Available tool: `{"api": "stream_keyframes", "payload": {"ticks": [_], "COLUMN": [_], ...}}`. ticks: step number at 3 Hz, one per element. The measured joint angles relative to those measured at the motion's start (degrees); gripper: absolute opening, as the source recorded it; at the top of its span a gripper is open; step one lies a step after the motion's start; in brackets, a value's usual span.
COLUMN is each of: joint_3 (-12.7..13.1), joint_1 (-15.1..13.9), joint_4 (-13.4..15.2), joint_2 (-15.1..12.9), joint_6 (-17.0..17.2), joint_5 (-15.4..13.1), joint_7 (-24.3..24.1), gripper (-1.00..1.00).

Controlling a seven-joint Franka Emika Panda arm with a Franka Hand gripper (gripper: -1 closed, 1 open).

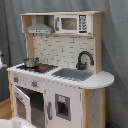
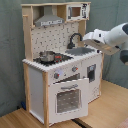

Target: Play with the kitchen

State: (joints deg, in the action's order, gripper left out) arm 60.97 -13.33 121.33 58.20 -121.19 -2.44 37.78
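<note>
From my station I see the kitchen (image 1: 60, 70) standing upright against a grey curtain (image 1: 116, 55) in both exterior views, its base on a light wooden floor (image 2: 107, 107) in the second exterior view. On its stovetop sits a small metal pot (image 1: 31, 62), with the black faucet (image 1: 84, 59) arching over the grey sink (image 1: 74, 74) beside it; above are the hood (image 1: 39, 27) and the microwave (image 1: 73, 23). The oven door (image 2: 69, 98) hangs ajar in the second exterior view, swung outward on the front. The arm (image 2: 111, 39) reaches in from the second exterior view's right, its white body over the sink end of the counter and covering part of that corner, so I cannot see what lies under it. The end effector is spread wide and has hold of nothing. In the first exterior view the arm is barely present, only a pale shape cut off at the first exterior view's left edge, and another pale blur at the bottom corner that I cannot identify.
</note>
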Motion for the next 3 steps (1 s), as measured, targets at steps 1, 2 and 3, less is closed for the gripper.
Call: {"api": "stream_keyframes", "payload": {"ticks": [1,2,3], "joint_3": [-2.1,-3.2,-3.4], "joint_1": [1.2,2.4,3.4], "joint_4": [0.0,0.0,0.1], "joint_2": [-1.1,-2.5,-4.5], "joint_6": [2.4,4.7,6.9], "joint_5": [1.8,3.8,6.0], "joint_7": [5.3,11.1,16.6], "gripper": [1.00,1.00,1.00]}}
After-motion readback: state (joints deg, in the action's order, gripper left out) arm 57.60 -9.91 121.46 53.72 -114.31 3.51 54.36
